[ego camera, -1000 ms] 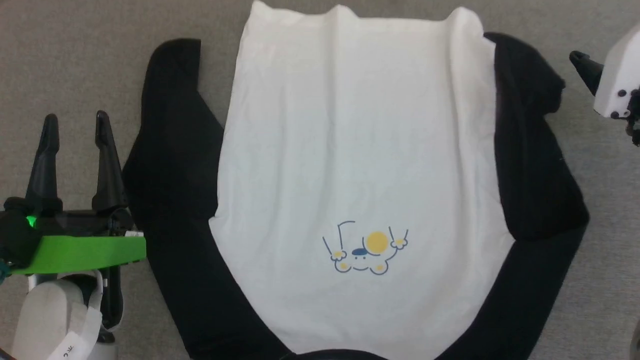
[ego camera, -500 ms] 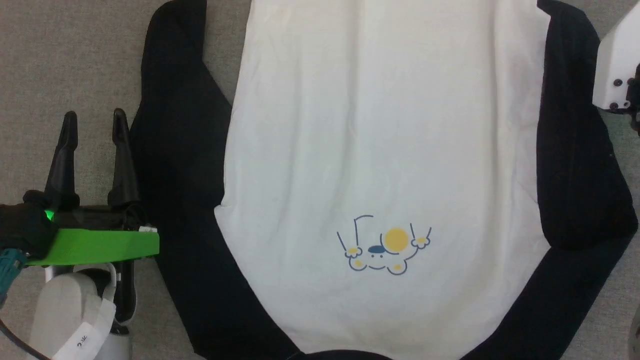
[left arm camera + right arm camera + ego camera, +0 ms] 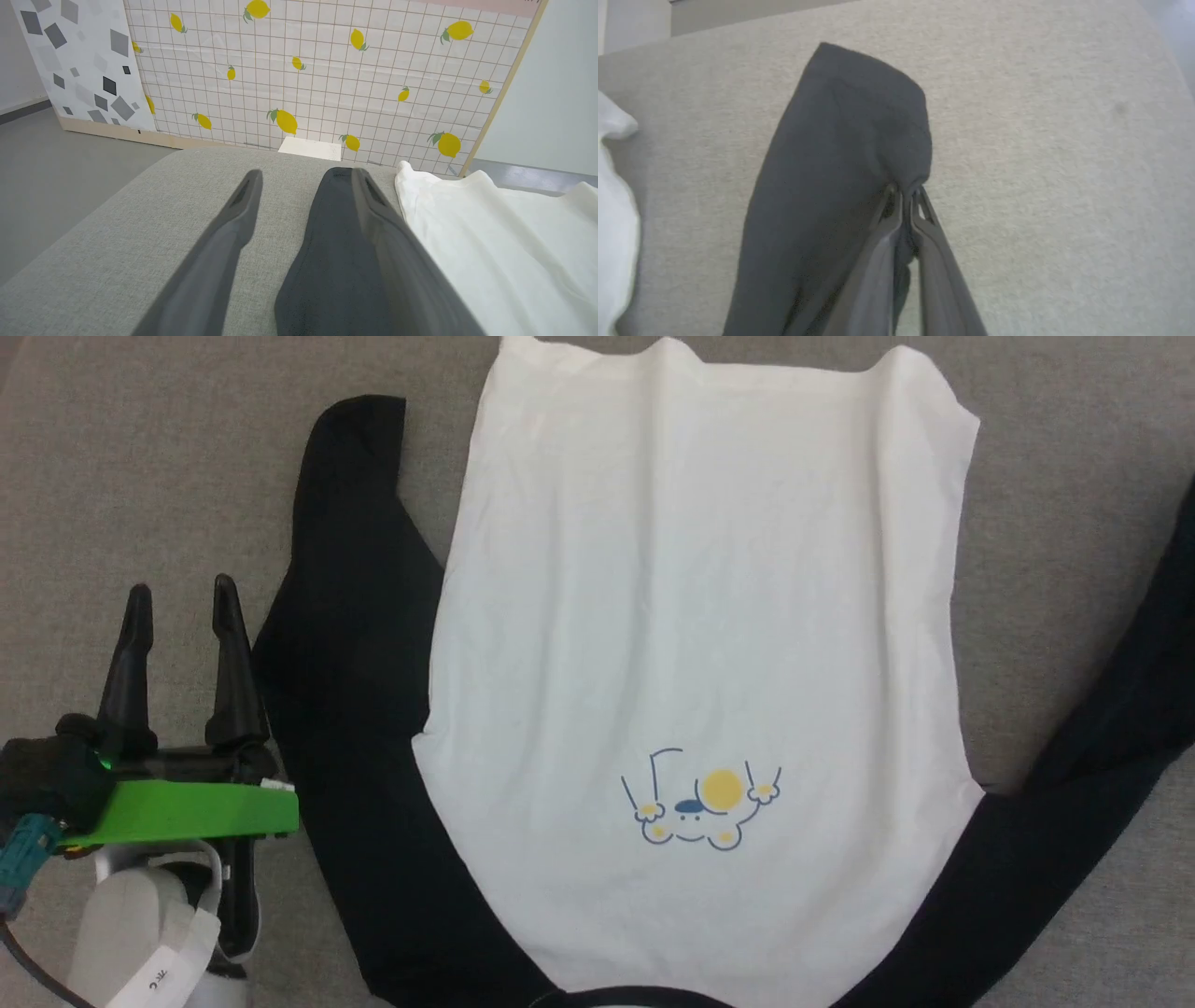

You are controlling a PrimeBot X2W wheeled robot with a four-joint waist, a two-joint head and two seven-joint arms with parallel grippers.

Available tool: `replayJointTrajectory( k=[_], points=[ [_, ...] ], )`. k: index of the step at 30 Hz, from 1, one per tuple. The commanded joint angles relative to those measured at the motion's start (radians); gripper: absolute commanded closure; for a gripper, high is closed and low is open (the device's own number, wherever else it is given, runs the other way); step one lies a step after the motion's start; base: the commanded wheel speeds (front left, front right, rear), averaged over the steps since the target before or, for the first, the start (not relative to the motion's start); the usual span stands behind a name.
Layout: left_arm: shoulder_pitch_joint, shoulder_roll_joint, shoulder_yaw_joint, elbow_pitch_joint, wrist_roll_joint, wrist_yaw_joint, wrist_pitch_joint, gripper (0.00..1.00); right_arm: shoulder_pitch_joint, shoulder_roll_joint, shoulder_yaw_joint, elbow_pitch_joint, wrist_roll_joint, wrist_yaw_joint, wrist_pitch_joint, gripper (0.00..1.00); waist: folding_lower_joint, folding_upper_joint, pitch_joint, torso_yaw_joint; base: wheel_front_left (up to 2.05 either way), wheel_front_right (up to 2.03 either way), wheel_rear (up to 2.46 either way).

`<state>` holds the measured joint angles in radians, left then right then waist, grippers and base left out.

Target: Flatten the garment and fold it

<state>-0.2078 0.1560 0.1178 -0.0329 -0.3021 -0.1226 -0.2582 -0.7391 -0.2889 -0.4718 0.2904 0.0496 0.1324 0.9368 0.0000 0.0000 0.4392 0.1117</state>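
**A:** Where's the shirt, and how far along is it?

**B:** The shirt (image 3: 691, 644) lies print-side up on the grey cushion (image 3: 140, 457); the white body is spread nearly flat, the hem at the far end and the little cartoon print (image 3: 700, 798) toward the robot. I'd judge the flattening mostly done and the folding not begun; shallow ripples run down the body, and the hem is wavy.

**A:** And the sleeves?

**B:** The right sleeve (image 3: 840, 140) stretches out sideways, well apart from the body; the left sleeve (image 3: 345, 616) lies tucked close beside it, bent, so that one likely needs drawing out too.

**A:** What are the pincers doing?

**B:** The right gripper (image 3: 906, 191) is pinched tight on the edge of the right sleeve, near its cuff; the left gripper (image 3: 182, 590) holds nothing, its fingers wide apart, one over bare cushion and one over the left sleeve's edge; I can't tell whether it touches the cloth.

**A:** Anything you can't make out?

**B:** The collar is cut off at the head view's near edge; the right sleeve runs out at its right side; creases in the black cloth are too dark to read.
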Motion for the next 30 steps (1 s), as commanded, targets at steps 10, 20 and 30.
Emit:
replayJointTrajectory(
  k=[10, 20, 30],
  points=[
    [0.088, -0.036, 0.039, 0.023, -0.032, -0.005, -0.004, 0.0, 0.172, -0.078, -0.115, -0.038, -0.021, -0.002, -0.02, 1.0, 0.0, 0.0, -0.194, -0.054, 0.0, 0.0, 0.0],
    [0.19, -0.06, 0.049, 0.031, -0.023, 0.011, -0.004, 0.0, 0.309, -0.167, 0.173, -0.147, 0.166, -0.002, -0.104, 1.0, 0.0, 0.0, -0.352, -0.088, 0.0, 0.0, 0.0],
    [0.267, -0.071, 0.02, 0.03, -0.02, 0.022, 0.005, 0.0, 0.392, -0.116, 0.529, -0.34, 0.365, -0.002, -0.039, 1.0, 0.0, 0.0, -0.457, -0.08, 0.0, 0.0, 0.0]
  ],
)
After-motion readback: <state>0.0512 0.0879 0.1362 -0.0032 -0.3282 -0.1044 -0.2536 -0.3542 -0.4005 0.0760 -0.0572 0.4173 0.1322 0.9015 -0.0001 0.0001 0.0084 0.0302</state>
